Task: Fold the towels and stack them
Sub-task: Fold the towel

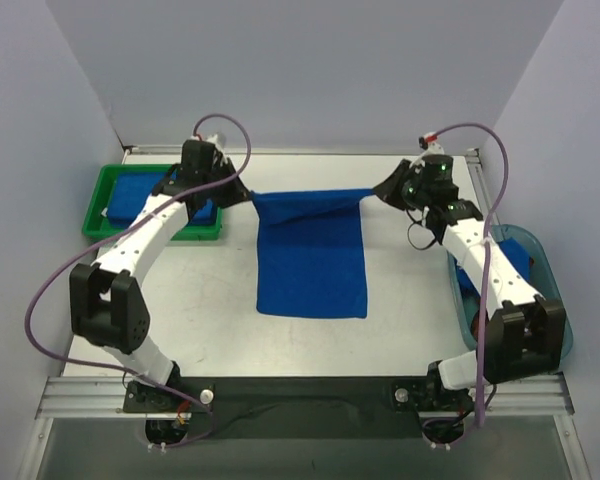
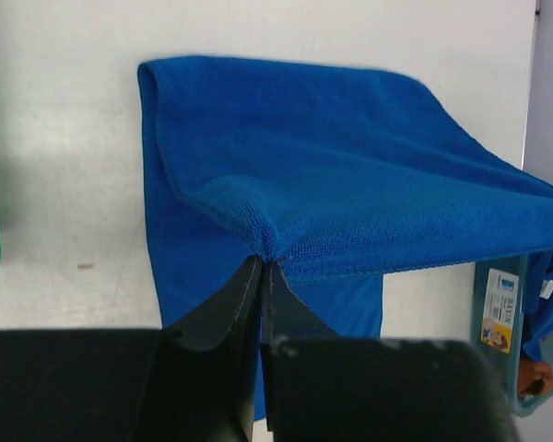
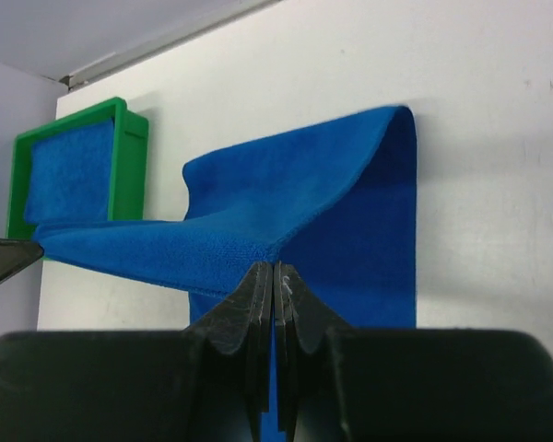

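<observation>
A royal blue towel [image 1: 311, 262] lies in the middle of the table, its far edge lifted and stretched between both grippers. My left gripper [image 1: 248, 197] is shut on the far left corner. In the left wrist view the fingertips [image 2: 261, 264] pinch the towel [image 2: 350, 175] at its hem. My right gripper [image 1: 378, 192] is shut on the far right corner. In the right wrist view that gripper [image 3: 274, 267] bites the edge of the towel [image 3: 286, 198]. The near part of the towel rests flat on the table. Another blue towel [image 1: 140, 196] lies folded in the green tray.
The green tray [image 1: 93, 214] stands at the far left, its rim [image 3: 131, 166] also in the right wrist view. A translucent teal bin [image 1: 552, 268] sits at the right edge with blue cloth inside. In the left wrist view the bin [image 2: 498, 308] also shows something rust-brown [image 2: 535, 378].
</observation>
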### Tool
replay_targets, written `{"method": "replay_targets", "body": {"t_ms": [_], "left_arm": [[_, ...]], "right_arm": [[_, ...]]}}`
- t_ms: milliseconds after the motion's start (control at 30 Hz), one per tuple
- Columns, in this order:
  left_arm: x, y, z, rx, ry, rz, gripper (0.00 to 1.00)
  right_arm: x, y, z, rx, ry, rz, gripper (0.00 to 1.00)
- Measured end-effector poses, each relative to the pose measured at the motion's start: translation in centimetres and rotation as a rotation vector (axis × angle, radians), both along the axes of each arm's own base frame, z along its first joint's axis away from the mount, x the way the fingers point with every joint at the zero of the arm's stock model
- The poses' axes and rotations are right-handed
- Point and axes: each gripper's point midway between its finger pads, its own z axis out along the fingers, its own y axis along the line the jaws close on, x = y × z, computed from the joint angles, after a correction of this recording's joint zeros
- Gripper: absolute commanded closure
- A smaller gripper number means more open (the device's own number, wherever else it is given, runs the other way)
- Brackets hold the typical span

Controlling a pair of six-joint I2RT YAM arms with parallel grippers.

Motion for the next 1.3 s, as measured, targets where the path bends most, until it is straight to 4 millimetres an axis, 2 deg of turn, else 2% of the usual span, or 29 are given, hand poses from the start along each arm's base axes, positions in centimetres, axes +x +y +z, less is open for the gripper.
{"method": "replay_targets", "body": {"t_ms": [100,200,333,500,667,800,967,1167,1300], "left_arm": [[-3.2,0.1,-2.0,-0.006,0.061,-0.003,0.98],[-6.9,0.4,-3.9,0.002,0.113,-0.01,0.97],[-10.6,0.8,-6.2,0.024,0.164,-0.027,0.97],[-14.2,1.0,-10.1,0.073,0.243,-0.049,0.97],[-18.3,0.1,-14.3,0.132,0.342,-0.103,0.97],[-20.2,0.0,-16.8,0.165,0.407,-0.111,0.97],[-20.9,0.3,-18.5,0.175,0.441,-0.088,0.97],[-20.8,0.1,-18.9,0.181,0.445,-0.089,0.97],[-20.0,0.0,-17.6,0.182,0.418,-0.079,0.97]], "right_arm": [[-2.8,0.0,-2.5,0.012,0.067,0.009,1.0],[-6.4,0.3,-5.7,0.021,0.155,0.019,1.0],[-11.1,0.7,-9.1,0.027,0.248,0.04,1.0],[-15.1,1.0,-13.3,0.026,0.362,0.053,1.0],[-18.5,0.0,-18.4,-0.002,0.508,0.028,1.0],[-19.3,-0.3,-20.1,-0.021,0.569,0.018,1.0],[-19.6,-0.3,-21.3,-0.03,0.613,0.014,1.0],[-19.5,-0.3,-21.4,-0.033,0.62,0.013,1.0],[-18.6,-0.2,-19.7,-0.031,0.581,0.013,1.0]]}}
